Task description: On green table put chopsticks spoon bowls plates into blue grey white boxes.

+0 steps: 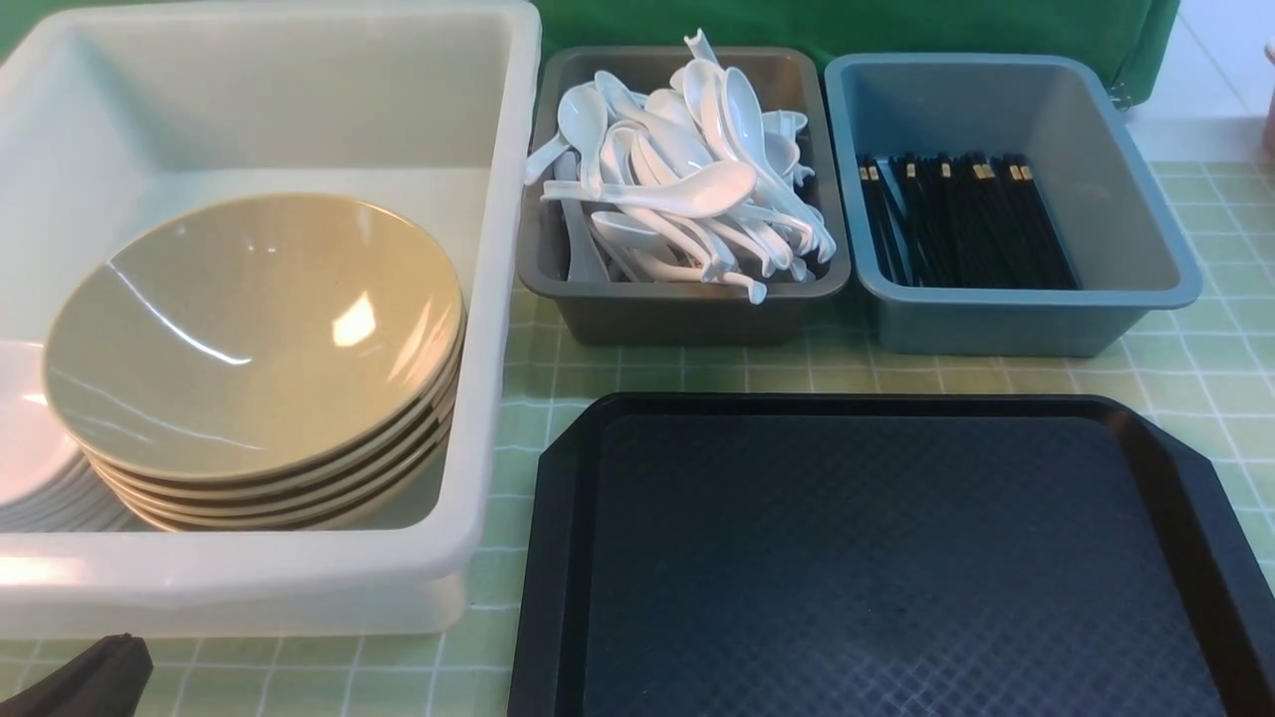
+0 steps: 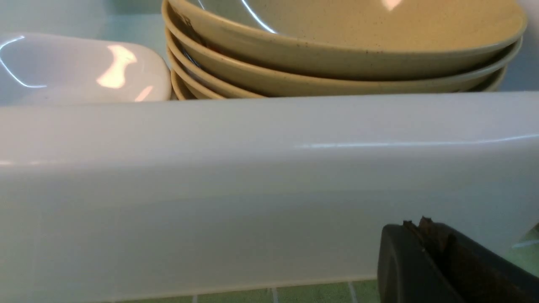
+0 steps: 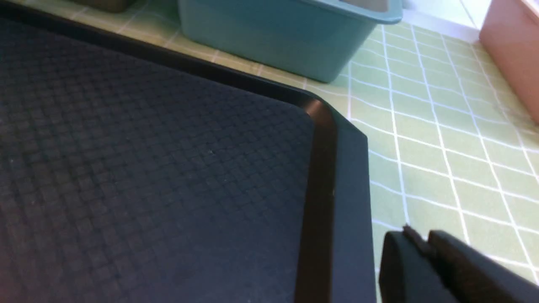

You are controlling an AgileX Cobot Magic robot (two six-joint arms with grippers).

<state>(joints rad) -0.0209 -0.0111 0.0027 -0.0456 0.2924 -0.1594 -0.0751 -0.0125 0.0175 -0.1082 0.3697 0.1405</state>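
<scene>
A stack of tan bowls [image 1: 254,339] and a pile of white plates [image 1: 30,468] sit inside the big white box [image 1: 229,578]. White spoons [image 1: 687,189] heap in the dark grey box [image 1: 677,314]. Black chopsticks [image 1: 961,224] lie in the blue-grey box [image 1: 996,324]. My left gripper [image 2: 417,225] is shut and empty, low over the green table [image 1: 1205,368] just outside the white box's near wall [image 2: 252,189]; its tip shows at the bottom left [image 1: 100,677]. My right gripper [image 3: 417,237] is shut and empty beside the tray's right edge.
A flat black textured tray [image 1: 877,558] lies bare at the front centre-right, close to the grey and blue-grey boxes. A pink object [image 3: 513,54] stands at the far right of the table. Green cloth hangs behind the boxes.
</scene>
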